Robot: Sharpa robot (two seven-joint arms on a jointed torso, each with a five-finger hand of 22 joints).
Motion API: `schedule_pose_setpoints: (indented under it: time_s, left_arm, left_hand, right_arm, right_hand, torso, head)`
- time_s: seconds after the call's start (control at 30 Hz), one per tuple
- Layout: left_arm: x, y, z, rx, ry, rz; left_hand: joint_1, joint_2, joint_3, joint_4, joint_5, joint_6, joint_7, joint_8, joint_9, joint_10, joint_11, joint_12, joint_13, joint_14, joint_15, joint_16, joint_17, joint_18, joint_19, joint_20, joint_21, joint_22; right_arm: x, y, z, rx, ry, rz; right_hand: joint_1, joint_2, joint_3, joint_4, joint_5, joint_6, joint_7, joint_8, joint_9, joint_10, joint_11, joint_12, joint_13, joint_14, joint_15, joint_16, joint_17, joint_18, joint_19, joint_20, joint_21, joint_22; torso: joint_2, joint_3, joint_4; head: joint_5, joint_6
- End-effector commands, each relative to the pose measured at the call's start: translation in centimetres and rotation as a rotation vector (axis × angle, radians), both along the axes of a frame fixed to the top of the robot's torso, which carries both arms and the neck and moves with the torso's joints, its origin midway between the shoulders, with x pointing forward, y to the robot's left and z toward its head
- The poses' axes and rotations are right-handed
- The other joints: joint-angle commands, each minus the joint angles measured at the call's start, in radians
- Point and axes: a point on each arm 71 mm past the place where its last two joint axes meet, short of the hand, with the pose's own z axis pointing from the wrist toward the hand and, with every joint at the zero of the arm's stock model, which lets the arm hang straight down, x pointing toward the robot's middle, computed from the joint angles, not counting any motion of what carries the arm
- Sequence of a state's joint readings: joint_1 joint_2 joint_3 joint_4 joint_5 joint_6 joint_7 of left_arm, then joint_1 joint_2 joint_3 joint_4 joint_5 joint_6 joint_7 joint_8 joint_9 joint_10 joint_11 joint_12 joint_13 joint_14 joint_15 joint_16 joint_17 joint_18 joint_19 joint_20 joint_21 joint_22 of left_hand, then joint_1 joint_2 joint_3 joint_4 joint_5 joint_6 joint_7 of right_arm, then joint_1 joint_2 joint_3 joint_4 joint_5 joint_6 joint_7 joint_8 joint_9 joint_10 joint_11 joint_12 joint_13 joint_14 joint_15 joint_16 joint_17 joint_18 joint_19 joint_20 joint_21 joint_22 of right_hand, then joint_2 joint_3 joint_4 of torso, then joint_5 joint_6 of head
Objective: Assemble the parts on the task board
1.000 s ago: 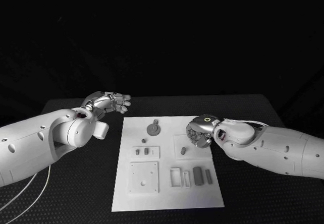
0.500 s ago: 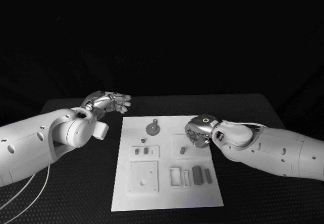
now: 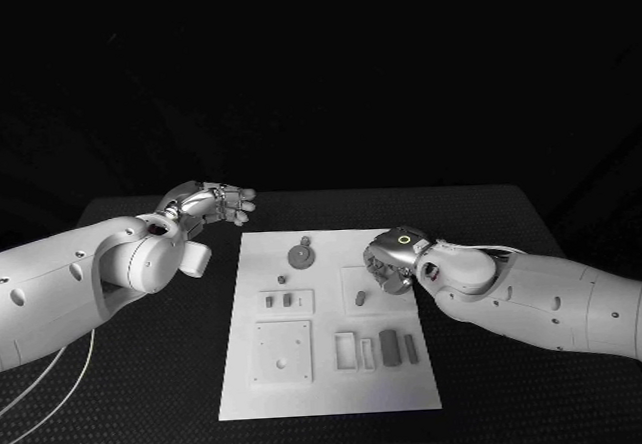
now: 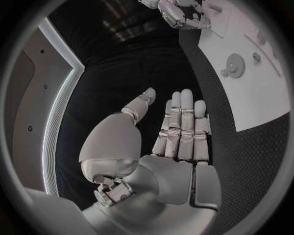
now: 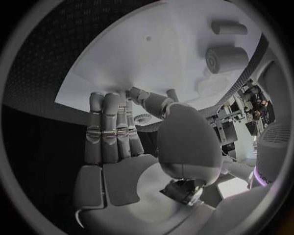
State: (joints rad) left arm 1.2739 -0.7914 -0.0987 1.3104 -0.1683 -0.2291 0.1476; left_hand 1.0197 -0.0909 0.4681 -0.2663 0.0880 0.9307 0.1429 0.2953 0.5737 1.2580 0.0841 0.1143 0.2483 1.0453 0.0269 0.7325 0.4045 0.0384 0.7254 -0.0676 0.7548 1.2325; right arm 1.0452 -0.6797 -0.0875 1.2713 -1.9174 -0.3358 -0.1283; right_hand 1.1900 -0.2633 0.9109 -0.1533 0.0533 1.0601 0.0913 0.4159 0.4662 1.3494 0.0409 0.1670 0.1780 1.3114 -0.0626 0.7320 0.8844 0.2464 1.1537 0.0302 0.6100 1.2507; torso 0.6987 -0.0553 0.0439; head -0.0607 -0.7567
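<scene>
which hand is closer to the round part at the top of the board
The right hand: it hovers over the task board's right edge, beside the round part. The left hand is off the board, over the table.

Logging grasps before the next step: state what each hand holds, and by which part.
Nothing is held. The left hand is open beside the task board; the right hand hangs mostly closed over it.

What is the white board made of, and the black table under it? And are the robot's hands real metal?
The task board looks like smooth, matte white plastic; it shows no shine, though painted metal is possible. The table has a black covering with a fine dotted weave, probably rubber or fabric matting. The left hand and right hand gleam silver like brushed metal, though metallic-coated plastic could look the same.
</scene>
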Motion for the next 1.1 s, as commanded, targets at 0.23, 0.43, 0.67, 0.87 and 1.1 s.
schedule_pose_setpoints:
  time_s: [0.23,0.43,0.67,0.87,1.1]
  left_arm:
    - [0.1,-0.3,0.1,-0.003,-0.008,-0.013]
    - [0.1,-0.2,0.1,-0.002,-0.008,-0.012]
    - [0.2,-0.2,0.1,-0.003,-0.008,-0.012]
    - [0.2,0.1,0.1,-0.002,-0.007,-0.004]
    - [0.3,0.2,0.0,-0.001,-0.007,-0.001]
  left_hand:
    - [-0.006,0.001,-0.005,0.000,-0.003,-0.008,0.002,0.004,-0.001,0.000,0.002,-0.001,-0.001,0.005,0.000,-0.006,0.002,0.006,0.004,-0.003,-0.005,0.002]
    - [-0.006,0.001,-0.005,0.000,-0.003,-0.008,0.002,0.005,-0.001,0.000,0.002,-0.001,-0.001,0.005,0.000,-0.007,0.003,0.006,0.004,-0.003,-0.005,0.002]
    - [-0.007,0.001,-0.006,0.000,-0.003,-0.009,0.002,0.005,-0.001,-0.001,0.002,-0.001,-0.001,0.006,0.000,-0.007,0.004,0.006,0.004,-0.003,-0.006,0.002]
    - [-0.008,0.001,-0.007,0.001,-0.003,-0.010,0.003,0.006,-0.002,-0.001,0.002,-0.001,-0.001,0.006,0.000,-0.008,0.005,0.005,0.004,-0.003,-0.006,0.003]
    - [-0.009,0.000,-0.007,0.001,-0.003,-0.010,0.003,0.006,-0.002,-0.002,0.002,-0.001,-0.001,0.006,0.000,-0.009,0.006,0.005,0.004,-0.003,-0.007,0.003]
  right_arm:
    - [-0.8,0.6,-0.3,0.004,-0.008,0.031]
    - [-0.9,0.5,-0.1,0.017,0.002,0.026]
    - [-0.7,0.7,0.9,0.040,0.011,0.031]
    - [-0.4,0.7,2.0,0.050,0.021,0.035]
    - [0.0,0.4,2.9,0.051,0.034,0.033]
  right_hand:
    - [-0.001,-0.006,0.013,0.001,-0.004,0.013,-0.004,0.005,0.009,0.016,-0.006,0.004,0.007,0.004,-0.011,0.012,0.008,0.015,0.010,-0.004,0.013,0.007]
    - [-0.004,-0.008,0.016,0.002,-0.004,0.015,-0.005,0.005,0.010,0.018,-0.007,0.004,0.009,0.004,-0.011,0.015,0.010,0.015,0.011,-0.005,0.015,0.008]
    - [-0.005,-0.008,0.020,0.003,-0.004,0.015,-0.005,0.004,0.011,0.019,-0.007,0.003,0.010,0.004,-0.012,0.016,0.011,0.015,0.011,-0.005,0.016,0.009]
    - [-0.007,-0.008,0.022,0.004,-0.003,0.016,-0.005,0.004,0.011,0.019,-0.007,0.003,0.010,0.004,-0.012,0.017,0.011,0.015,0.012,-0.005,0.016,0.010]
    - [-0.009,-0.007,0.022,0.003,-0.003,0.016,-0.005,0.003,0.012,0.020,-0.007,0.002,0.011,0.004,-0.012,0.018,0.012,0.015,0.011,-0.005,0.017,0.011]
  torso:
    - [0.000,-0.0018,0.0011]
    - [0.000,-0.0011,0.0016]
    - [0.000,-0.0010,-0.0010]
    - [0.000,-0.0001,-0.0014]
    - [0.001,-0.0004,-0.0002]
  head:
    - [-0.003,0.003]
    - [-0.002,0.003]
    - [-0.001,0.006]
    - [0.000,0.008]
    - [-0.001,0.008]
